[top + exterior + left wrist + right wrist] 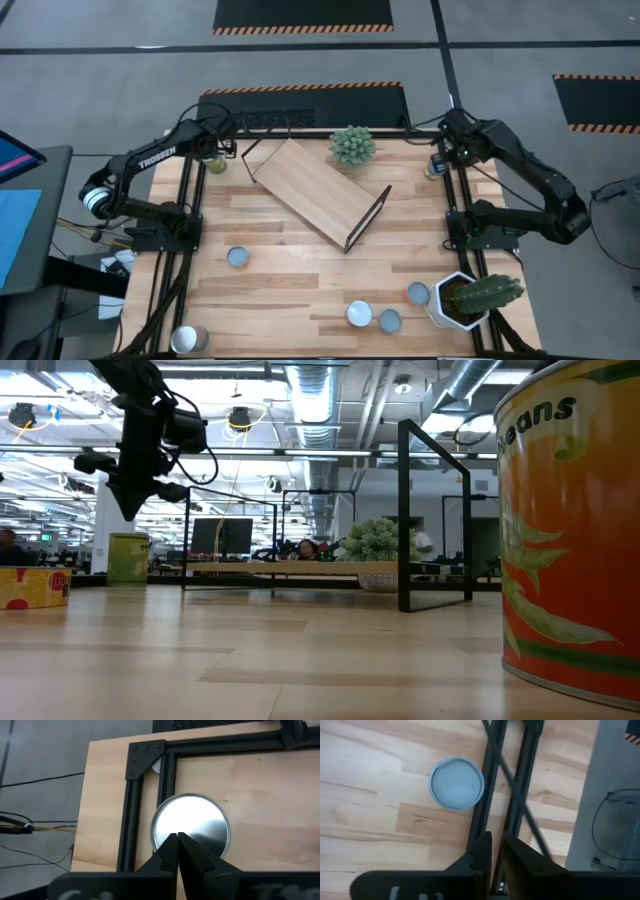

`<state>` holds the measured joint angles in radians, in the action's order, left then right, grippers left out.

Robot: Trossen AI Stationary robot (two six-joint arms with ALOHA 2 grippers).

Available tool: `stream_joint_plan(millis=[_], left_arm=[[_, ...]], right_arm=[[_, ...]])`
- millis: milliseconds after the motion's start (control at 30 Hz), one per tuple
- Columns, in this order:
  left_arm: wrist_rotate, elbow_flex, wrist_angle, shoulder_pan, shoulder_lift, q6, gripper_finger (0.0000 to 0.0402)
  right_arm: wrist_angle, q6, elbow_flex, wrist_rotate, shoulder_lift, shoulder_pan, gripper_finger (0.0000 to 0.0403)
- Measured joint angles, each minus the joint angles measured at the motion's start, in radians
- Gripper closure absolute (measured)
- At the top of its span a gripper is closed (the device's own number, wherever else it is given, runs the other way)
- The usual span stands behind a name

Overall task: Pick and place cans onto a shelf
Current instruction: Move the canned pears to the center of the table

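The light wooden shelf with black frame ends lies slantwise on the far middle of the table. My left gripper is shut and empty, hanging just above a silver-topped can with a green label at the far left corner. My right gripper has its fingers all but together and is empty. It hangs over the black frame rail beside a pale-blue-topped can at the far right corner. Several more cans stand upright on the near half of the table.
A green succulent stands at the far edge beside the shelf. A white pot with a cactus stands near right, with a can beside it. Another can stands at the near left corner. Black frame rails run along both table sides.
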<state>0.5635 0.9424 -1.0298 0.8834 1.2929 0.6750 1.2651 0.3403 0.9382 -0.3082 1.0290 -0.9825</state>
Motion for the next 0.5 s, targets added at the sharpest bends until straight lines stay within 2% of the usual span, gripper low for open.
stream_joint_plan(millis=[167,367,500], left_arm=[[-0.024,0.000,0.001,0.000,0.034,0.022,0.0401],[-0.036,0.000,-0.008,-0.001,0.127,0.066,0.0401],[-0.064,0.004,-0.011,-0.007,0.145,0.047,0.0401]], right_arm=[[-0.034,0.002,-0.033,0.046,-0.001,0.000,0.0336],[-0.060,-0.001,-0.033,0.049,-0.019,0.036,0.0336],[-0.062,-0.009,-0.033,0.049,-0.041,0.064,0.0336]])
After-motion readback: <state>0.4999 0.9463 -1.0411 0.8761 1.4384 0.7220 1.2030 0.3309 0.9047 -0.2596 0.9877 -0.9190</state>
